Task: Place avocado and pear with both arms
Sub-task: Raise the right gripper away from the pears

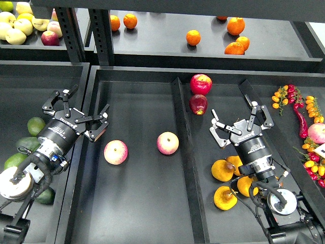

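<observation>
Several dark green avocados lie in the left tray, partly under my left arm; the nearest avocado is just right of the wrist. My left gripper is open and empty, over the rim between the left tray and the middle tray. Yellow-orange pears lie in the right tray. The pear with a dark blotch and thin stem is the nearest one. My right gripper is open and empty, just beyond the pears, with its wrist over them.
Two pink-yellow apples lie in the middle tray. Two red apples lie beyond the right gripper. A divider wall separates the trays. Oranges are on the back shelf; tomatoes and chillies are at far right.
</observation>
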{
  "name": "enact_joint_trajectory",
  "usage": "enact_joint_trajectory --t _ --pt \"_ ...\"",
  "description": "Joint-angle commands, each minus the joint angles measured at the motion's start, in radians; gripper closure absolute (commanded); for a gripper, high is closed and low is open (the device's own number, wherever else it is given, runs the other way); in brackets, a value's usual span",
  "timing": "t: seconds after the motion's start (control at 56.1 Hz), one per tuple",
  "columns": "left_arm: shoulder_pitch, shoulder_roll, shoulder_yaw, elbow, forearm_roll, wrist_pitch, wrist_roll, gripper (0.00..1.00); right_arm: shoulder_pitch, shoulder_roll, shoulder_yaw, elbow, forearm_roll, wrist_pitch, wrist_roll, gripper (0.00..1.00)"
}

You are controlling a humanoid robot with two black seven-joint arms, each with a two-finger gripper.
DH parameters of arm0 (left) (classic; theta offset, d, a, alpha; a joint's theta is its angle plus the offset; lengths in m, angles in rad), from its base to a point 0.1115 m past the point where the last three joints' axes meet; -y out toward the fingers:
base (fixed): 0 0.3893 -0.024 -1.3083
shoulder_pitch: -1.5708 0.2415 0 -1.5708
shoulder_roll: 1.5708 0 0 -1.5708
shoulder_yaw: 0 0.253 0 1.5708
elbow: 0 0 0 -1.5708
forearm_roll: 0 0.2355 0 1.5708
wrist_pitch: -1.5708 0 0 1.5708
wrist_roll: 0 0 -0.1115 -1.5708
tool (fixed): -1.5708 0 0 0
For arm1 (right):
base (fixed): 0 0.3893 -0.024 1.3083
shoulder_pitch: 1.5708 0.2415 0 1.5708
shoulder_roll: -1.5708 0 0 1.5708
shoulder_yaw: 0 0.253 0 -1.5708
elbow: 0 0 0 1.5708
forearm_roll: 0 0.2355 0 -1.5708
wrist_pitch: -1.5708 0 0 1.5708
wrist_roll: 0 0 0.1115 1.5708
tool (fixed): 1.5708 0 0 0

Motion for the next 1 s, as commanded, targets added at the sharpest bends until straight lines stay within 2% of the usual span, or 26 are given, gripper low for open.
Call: enact_joint_trajectory --t 0.0,0.321,0.981 --pt "0.026 0.000 0.000 0.000 -0.001 0.000 0.000 0.00 -0.015 0.000 0.000 0.004 -0.001 0.000 0.002 0.00" --pt "0.096 0.000 -0.003 -0.002 -0.001 -0.002 0.000 0.00 -0.015 0.000 0.001 -0.011 -0.002 0.000 0.002 0.00" --pt "0.096 0.000 0.000 -0.002 -0.001 -0.002 0.000 0.00 -0.015 0.000 0.003 -0.031 -0.002 0.000 0.002 0.00"
